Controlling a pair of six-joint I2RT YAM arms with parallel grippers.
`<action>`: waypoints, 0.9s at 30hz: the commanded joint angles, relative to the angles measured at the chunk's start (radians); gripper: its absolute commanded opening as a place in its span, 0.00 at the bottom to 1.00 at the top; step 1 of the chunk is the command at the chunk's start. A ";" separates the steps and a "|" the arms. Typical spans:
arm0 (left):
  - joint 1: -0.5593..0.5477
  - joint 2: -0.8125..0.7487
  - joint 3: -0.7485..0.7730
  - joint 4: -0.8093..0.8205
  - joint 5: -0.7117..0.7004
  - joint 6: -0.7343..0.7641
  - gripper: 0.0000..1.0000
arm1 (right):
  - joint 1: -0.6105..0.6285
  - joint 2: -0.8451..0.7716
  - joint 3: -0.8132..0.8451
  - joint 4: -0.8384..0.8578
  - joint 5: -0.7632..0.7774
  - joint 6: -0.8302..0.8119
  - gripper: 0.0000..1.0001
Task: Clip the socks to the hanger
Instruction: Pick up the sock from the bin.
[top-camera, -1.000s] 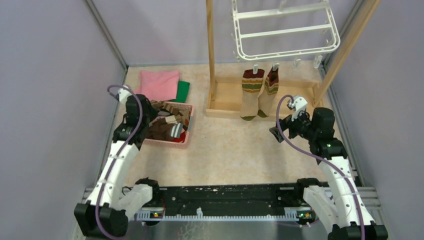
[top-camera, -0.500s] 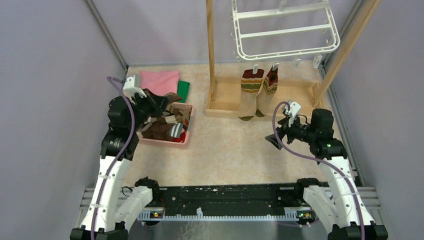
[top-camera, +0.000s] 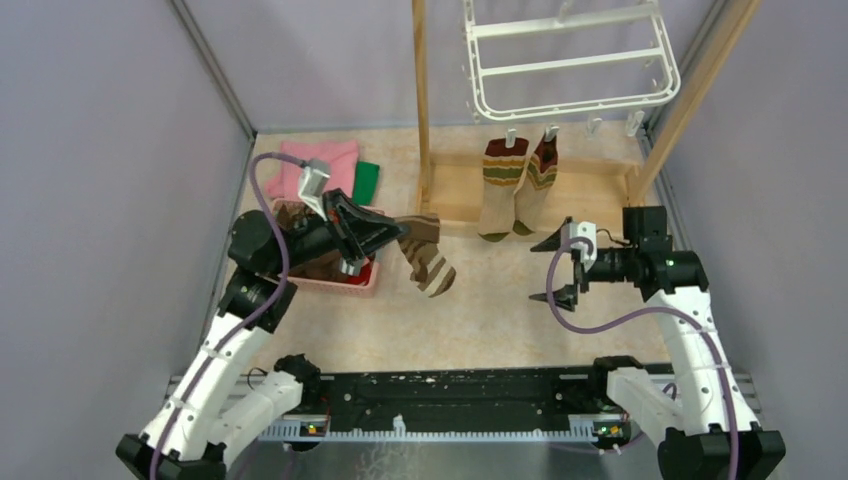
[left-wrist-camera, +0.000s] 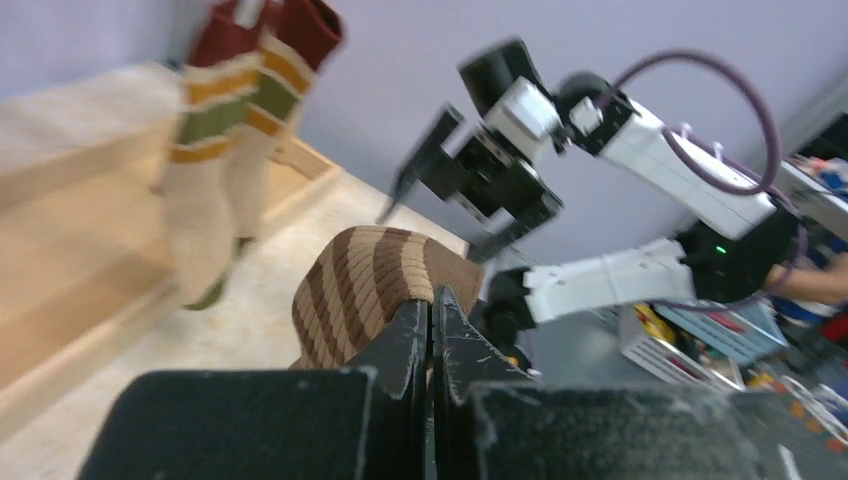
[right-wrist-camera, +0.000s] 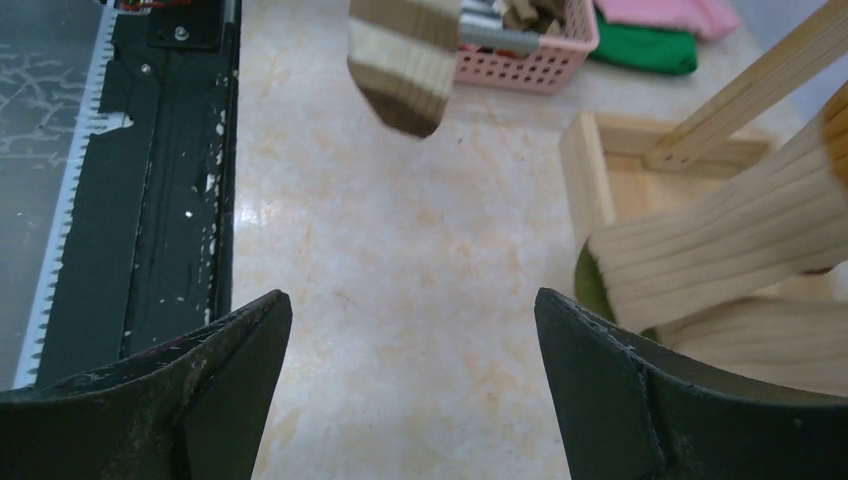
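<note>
1. Nearest, the right black two-finger gripper (top-camera: 552, 270): spread wide, holding nothing, facing the middle of the table.
2. Next, the left black two-finger gripper (top-camera: 392, 236): pinched tight on a brown-and-cream striped sock (top-camera: 430, 262), which dangles in the air just beside the pink plastic basket (top-camera: 340, 288).
3. In that basket: more socks (top-camera: 320, 268), heaped and not yet hung.
4. Far back, on the white plastic rectangular hanger (top-camera: 570, 105): two red, green and tan banded socks (top-camera: 505, 185) clipped at its near edge, neighbouring clips (top-camera: 592, 125) bare.
5. Judged early on: two clipped, one lifted, several left.
</note>
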 joint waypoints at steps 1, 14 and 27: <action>-0.243 0.066 -0.076 0.206 -0.147 -0.034 0.00 | 0.023 0.029 0.171 -0.037 -0.100 -0.049 0.90; -0.648 0.380 -0.005 0.405 -0.610 -0.317 0.00 | 0.069 0.096 0.321 0.046 -0.127 0.046 0.89; -0.655 0.448 0.010 0.434 -0.700 -0.522 0.00 | 0.076 0.074 0.286 0.143 -0.100 0.140 0.85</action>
